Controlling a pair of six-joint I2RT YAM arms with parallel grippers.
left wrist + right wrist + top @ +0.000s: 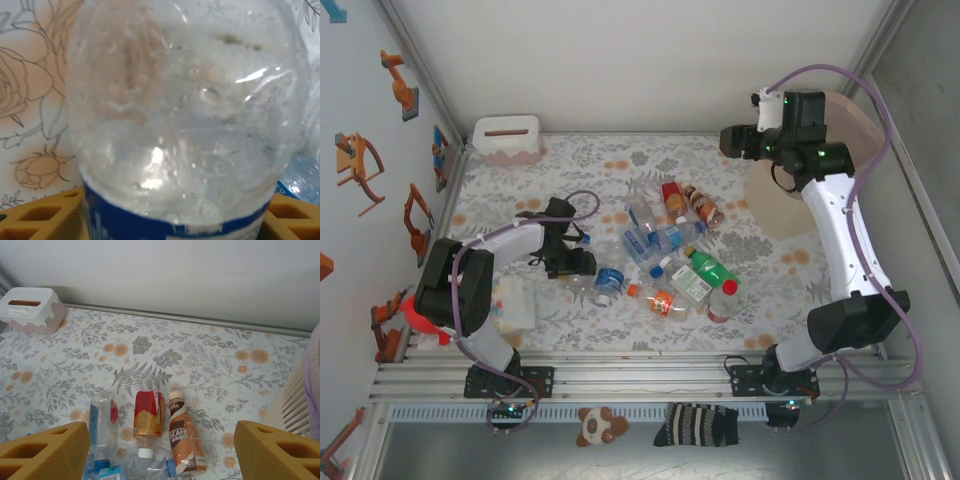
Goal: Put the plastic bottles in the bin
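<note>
Bin [776, 210] contents hidden; bottles [672, 250] scattered on table [500, 205].

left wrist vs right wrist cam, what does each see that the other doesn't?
Left wrist: one clear blue-labelled bottle, close up. Right wrist: tissue box, red-and-blue-labelled clear bottle, red-labelled bottle and brown coffee bottle lying side by side, ribbed wall of the bin. Shared: floral tablecloth, yellow fingers at the bottom corners.
</note>
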